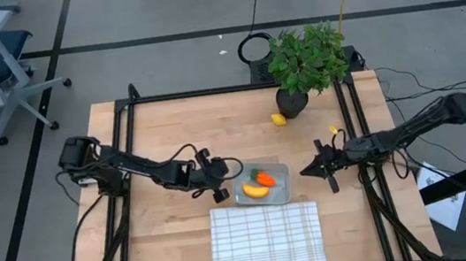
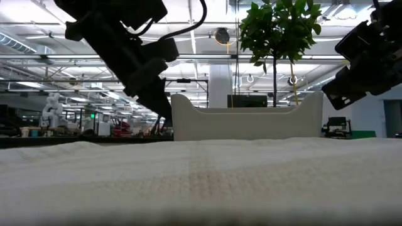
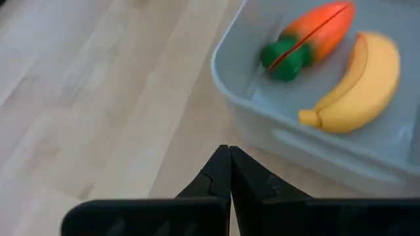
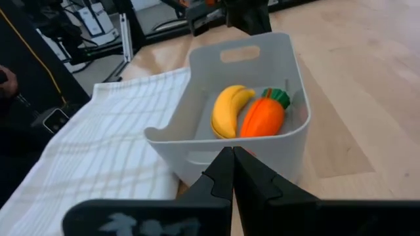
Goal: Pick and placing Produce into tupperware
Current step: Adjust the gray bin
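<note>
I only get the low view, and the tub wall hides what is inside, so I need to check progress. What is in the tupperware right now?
Observer: The carrot and the banana lie side by side inside the tupperware.
Operator: Is the lemon in there too?
Observer: No. The lemon sits on the table beside the potted plant, apart from the tub.
Operator: Is either gripper carrying anything?
Observer: No. The left gripper is shut and empty just outside one end of the tub; the right gripper is shut and empty at the opposite end.
</note>
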Tool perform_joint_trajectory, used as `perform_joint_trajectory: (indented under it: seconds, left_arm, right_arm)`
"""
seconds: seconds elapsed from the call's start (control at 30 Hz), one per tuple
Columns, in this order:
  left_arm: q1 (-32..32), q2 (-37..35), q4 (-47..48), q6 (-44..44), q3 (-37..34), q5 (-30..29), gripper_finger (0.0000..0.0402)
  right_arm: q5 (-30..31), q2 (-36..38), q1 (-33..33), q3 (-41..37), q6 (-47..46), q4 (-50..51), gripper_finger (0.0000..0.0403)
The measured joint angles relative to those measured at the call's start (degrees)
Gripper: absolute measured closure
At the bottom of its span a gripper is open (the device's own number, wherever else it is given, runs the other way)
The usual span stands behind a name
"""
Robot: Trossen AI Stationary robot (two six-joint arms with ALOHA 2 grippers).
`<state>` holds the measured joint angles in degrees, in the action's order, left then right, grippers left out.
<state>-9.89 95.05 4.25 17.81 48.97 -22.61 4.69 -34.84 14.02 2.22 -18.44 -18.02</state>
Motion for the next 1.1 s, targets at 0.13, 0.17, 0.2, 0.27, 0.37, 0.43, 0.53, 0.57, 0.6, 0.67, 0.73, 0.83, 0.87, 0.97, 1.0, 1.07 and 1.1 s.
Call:
perform_joint_trajectory:
  seconds: [0.13,0.17,0.2,0.27,0.37,0.43,0.53,0.57,0.6,0.67,0.73,0.83,0.87,0.97,1.0,1.07,1.1]
  left_arm:
    - [0.0,1.0,-1.7,0.3,0.0,2.0,0.0401]
    - [-0.1,1.0,-1.8,0.3,0.0,2.1,0.0401]
    - [-0.1,1.0,-2.0,0.3,0.0,2.1,0.0401]
    - [-0.1,1.0,-2.0,0.2,0.0,2.1,0.0401]
    - [-0.2,1.0,-2.4,0.4,0.0,3.5,0.0401]
    - [-0.6,1.0,-3.0,0.4,0.0,4.4,0.0401]
    - [-1.3,1.0,-3.9,0.4,0.0,4.5,0.0401]
    - [-1.5,1.0,-4.0,0.4,0.0,4.6,0.0401]
    - [-1.7,1.0,-4.1,0.4,0.0,4.6,0.0401]
    - [-2.0,1.0,-4.3,0.4,0.0,4.6,0.0401]
    - [-2.3,1.0,-4.3,0.8,0.0,4.6,0.0401]
    - [-2.6,1.0,-4.3,0.8,0.0,4.8,0.0401]
    - [-2.6,1.0,-4.3,0.8,0.0,5.1,0.0401]
    - [-2.6,1.0,-4.3,0.8,0.0,6.5,0.0401]
    - [-2.6,1.0,-4.3,0.9,0.0,6.6,0.0401]
    - [-2.6,1.0,-4.3,0.9,0.0,6.6,0.0401]
    - [-2.6,1.0,-4.3,0.9,0.0,6.6,0.0401]
  right_arm:
    - [0.0,-4.8,0.0,0.0,0.1,-4.5,0.0403]
    - [0.0,-6.1,0.0,0.0,0.2,-5.6,0.0403]
    - [0.0,-7.3,0.0,0.0,0.2,-6.7,0.0403]
    - [0.0,-9.7,0.0,0.0,0.2,-9.1,0.0403]
    - [0.0,-13.2,0.0,0.0,0.4,-12.1,0.0403]
    - [0.0,-15.5,0.0,0.0,0.9,-14.6,0.0403]
    - [0.0,-18.9,-0.2,0.0,1.3,-17.8,0.0403]
    - [0.0,-19.9,-0.4,0.0,1.4,-18.8,0.0403]
    - [0.1,-20.9,-0.7,0.0,1.4,-19.6,0.0403]
    - [0.1,-23.0,-1.2,0.0,1.3,-21.4,0.0403]
    - [0.0,-24.7,-1.7,0.0,1.3,-22.8,0.0403]
    - [0.0,-26.7,-2.4,0.0,1.2,-24.4,0.0403]
    - [0.1,-27.3,-2.5,0.0,1.1,-24.8,0.0403]
    - [0.1,-28.8,-3.3,0.0,1.2,-26.3,0.0403]
    - [0.0,-29.2,-3.6,0.0,1.2,-26.8,0.0403]
    - [0.0,-30.0,-4.1,0.0,1.3,-27.9,0.0403]
    - [0.0,-30.4,-4.4,0.0,1.4,-28.2,0.0403]
